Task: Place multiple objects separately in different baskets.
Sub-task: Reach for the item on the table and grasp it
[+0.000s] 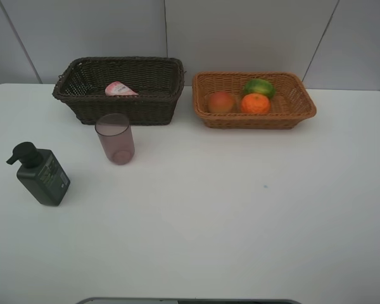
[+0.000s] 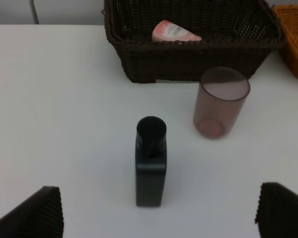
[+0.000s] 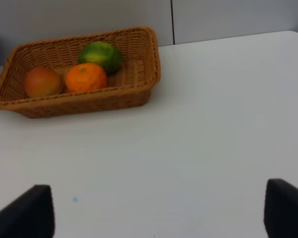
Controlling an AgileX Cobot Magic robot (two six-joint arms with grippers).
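While the pump bottle (image 1: 43,175) and the cup (image 1: 115,138) are standing on the table (image 1: 240,221) before the dark basket (image 1: 136,113), the pink tube (image 1: 120,89) is lying inside it. The orange (image 1: 256,103), green fruit (image 1: 259,87) and red fruit (image 1: 221,101) are sitting together in the tan basket (image 1: 253,121), and the left gripper (image 2: 158,210) and right gripper (image 3: 159,208) are hanging with jaws spread, gripping nothing

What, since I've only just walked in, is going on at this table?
A robot is sorting things into two baskets. The orange, green fruit and red fruit lie in the tan basket, the pink tube in the dark basket. The cup and pump bottle stand on the table, not yet sorted. The left gripper and right gripper are open and empty; the left one faces the bottle.
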